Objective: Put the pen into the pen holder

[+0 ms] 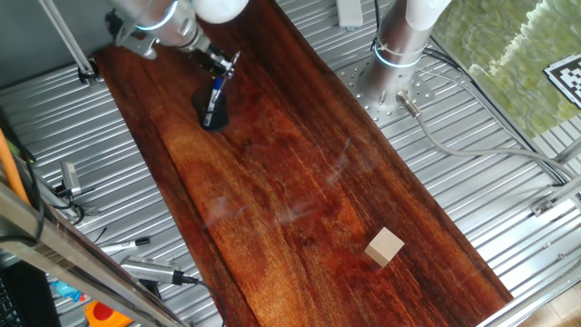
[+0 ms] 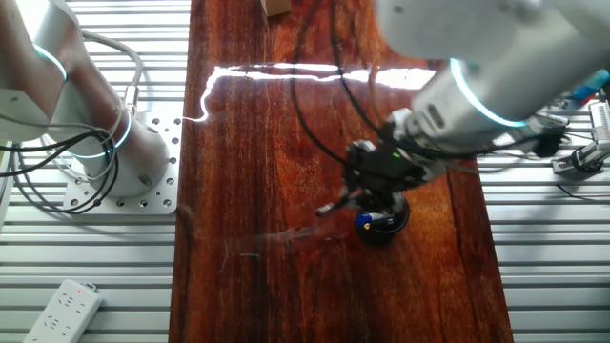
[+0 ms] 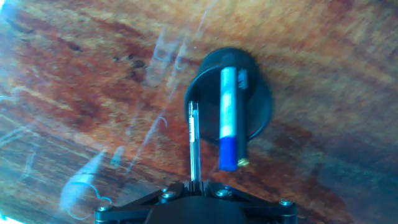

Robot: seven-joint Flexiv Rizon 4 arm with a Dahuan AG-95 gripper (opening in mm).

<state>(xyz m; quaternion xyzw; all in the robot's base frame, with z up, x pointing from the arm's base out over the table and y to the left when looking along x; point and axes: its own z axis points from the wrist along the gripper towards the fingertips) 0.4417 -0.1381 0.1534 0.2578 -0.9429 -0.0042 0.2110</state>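
My tool [image 3: 194, 184], seen in the hand view at the bottom centre of the frame, is closed narrowly on the pen [image 3: 193, 142], a slim dark stick running straight up from the jaws toward the middle of the frame. The pen's far tip lies at the left rim of the pen holder [image 3: 255, 102], the black round cup in the upper centre; whether the tip is already inside the rim or just over it I cannot tell. A blue pen [image 3: 228, 118] already stands in the cup, leaning toward the camera (it is not my object).

In one fixed view the tool [image 1: 223, 64] is at the upper left of the frame, over the cup [image 1: 213, 119] on the dark wooden bench [image 1: 300, 191]; a wooden cube [image 1: 385, 247] sits well apart at lower right. In the other fixed view the tool [image 2: 367, 195] hangs just above the cup [image 2: 383, 225], right of centre.

Step in hand, as I judge it: insertion, late in the task. The next move calls for bringing the tip fully inside the rim, clear of the blue pen, lowering, then letting go.
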